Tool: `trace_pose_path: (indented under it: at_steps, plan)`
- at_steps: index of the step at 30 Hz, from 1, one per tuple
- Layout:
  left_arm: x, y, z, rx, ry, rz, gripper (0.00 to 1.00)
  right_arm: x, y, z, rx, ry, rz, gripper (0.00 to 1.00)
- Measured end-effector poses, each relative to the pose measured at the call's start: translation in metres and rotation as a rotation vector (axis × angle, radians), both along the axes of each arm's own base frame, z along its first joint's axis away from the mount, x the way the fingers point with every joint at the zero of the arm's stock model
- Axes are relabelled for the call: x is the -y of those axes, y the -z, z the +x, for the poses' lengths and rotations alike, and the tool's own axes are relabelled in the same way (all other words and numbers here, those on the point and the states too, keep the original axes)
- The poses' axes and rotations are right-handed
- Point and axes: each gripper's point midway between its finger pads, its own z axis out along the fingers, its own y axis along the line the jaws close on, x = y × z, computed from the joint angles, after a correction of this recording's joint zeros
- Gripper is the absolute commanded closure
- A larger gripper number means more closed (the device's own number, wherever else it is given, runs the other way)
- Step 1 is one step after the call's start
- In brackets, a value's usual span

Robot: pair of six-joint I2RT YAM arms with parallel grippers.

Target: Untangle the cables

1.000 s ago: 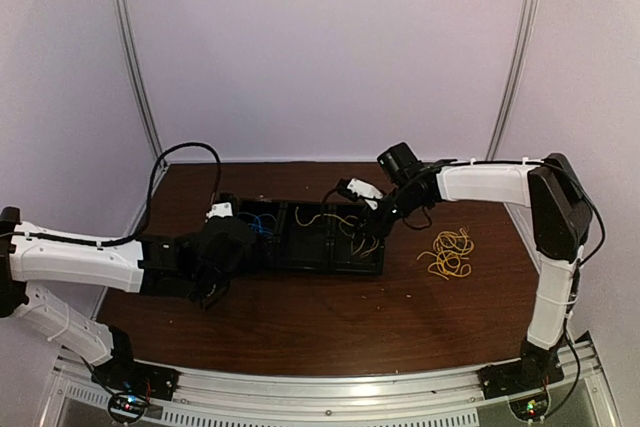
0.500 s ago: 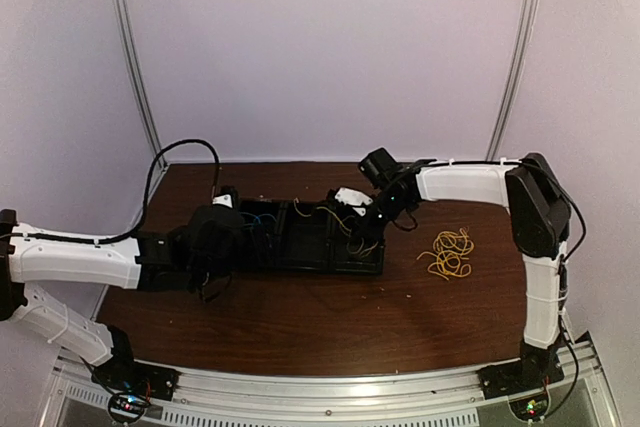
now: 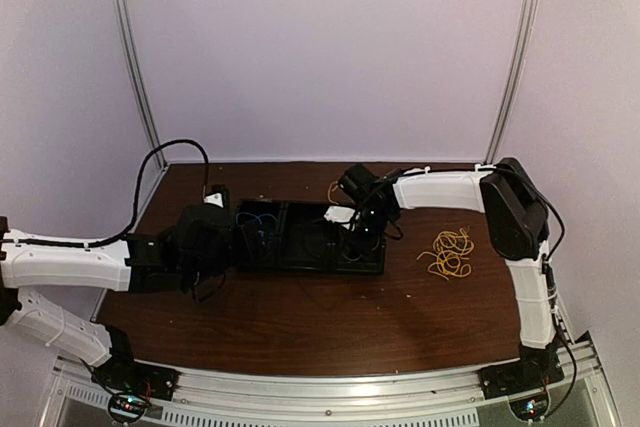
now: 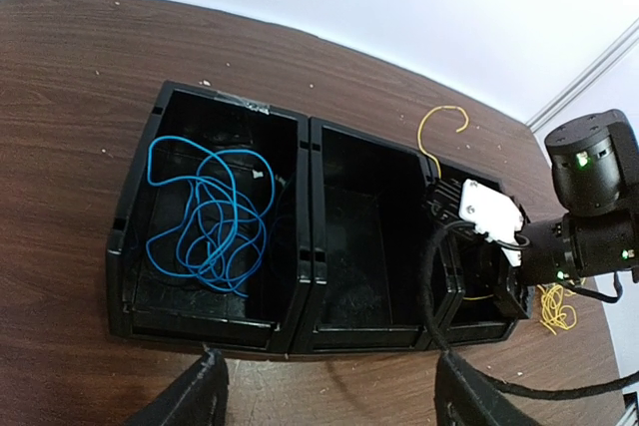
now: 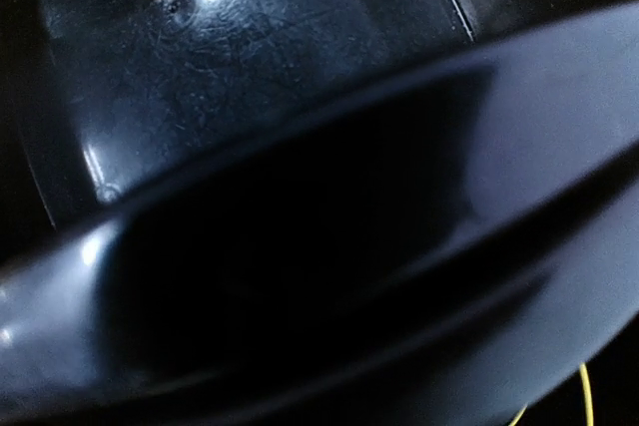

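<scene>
A black three-compartment tray (image 3: 300, 259) lies mid-table. A blue cable (image 4: 205, 216) is coiled in its left compartment, and the middle compartment holds nothing. My right gripper (image 3: 358, 237) is dipped into the right compartment, its fingers hidden by the tray's wall. A yellow cable (image 4: 441, 125) curls up behind the tray there, and a strand shows in the right wrist view (image 5: 585, 396). A second yellow cable bundle (image 3: 448, 253) lies on the table to the right. My left gripper (image 4: 334, 408) is open and empty, raised at the tray's left end. No grey cable shows.
The right wrist view is almost filled by the tray's dark plastic wall (image 5: 250, 67). A thick black arm cable (image 3: 170, 152) loops over the far left of the table. White walls and metal posts (image 3: 130, 57) close the back and sides.
My right arm has swung left and down, carrying its gripper into the tray's right compartment. My left gripper has risen slightly at the tray's left end.
</scene>
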Motion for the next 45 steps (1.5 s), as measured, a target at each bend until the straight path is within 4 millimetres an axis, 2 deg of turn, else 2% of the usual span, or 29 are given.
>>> trace_pose_path:
  at_steps: [2,4,7,10,13,16,18,20,23,31,35,41,45]
  plan:
    - [-0.002,-0.001,0.0,0.003,-0.002,-0.003,0.28,0.002,0.0,-0.002,-0.007,0.0,-0.007,0.87]
    - [-0.003,-0.001,0.0,0.003,-0.005,-0.004,0.28,0.004,0.0,-0.006,-0.024,0.0,-0.016,0.72]
    - [-0.003,0.0,0.0,0.002,-0.006,-0.001,0.28,0.008,-0.014,-0.014,-0.041,-0.002,-0.016,0.64]
    - [-0.004,0.0,0.0,0.001,-0.007,0.0,0.28,0.011,-0.044,-0.019,-0.02,-0.007,0.008,0.61]
    - [-0.004,0.0,0.001,0.002,-0.009,0.0,0.28,0.014,-0.083,-0.022,0.027,-0.011,0.048,0.6]
    - [-0.004,0.0,0.002,0.002,-0.01,0.0,0.28,0.01,-0.116,-0.018,0.079,-0.013,0.092,0.59]
    - [-0.003,0.002,0.002,0.002,-0.007,0.001,0.28,0.005,-0.133,-0.013,0.111,-0.014,0.121,0.57]
    - [-0.001,0.005,0.003,-0.002,-0.002,0.007,0.28,0.001,-0.141,-0.009,0.124,-0.016,0.136,0.55]
    - [0.001,0.011,0.002,-0.016,0.007,0.022,0.28,-0.008,-0.144,-0.001,0.13,-0.022,0.154,0.53]
    - [0.002,0.012,0.001,-0.023,0.017,0.018,0.28,-0.043,-0.119,0.015,0.063,-0.055,0.205,0.51]
    - [0.002,0.011,0.001,-0.024,0.013,0.006,0.28,-0.051,-0.115,0.007,0.009,-0.078,0.241,0.5]
    - [0.0,0.011,0.0,-0.026,0.01,-0.001,0.28,-0.057,-0.127,-0.005,-0.015,-0.088,0.297,0.5]
    - [0.0,0.013,-0.001,-0.028,0.01,0.003,0.28,-0.059,-0.141,-0.015,-0.021,-0.11,0.329,0.49]
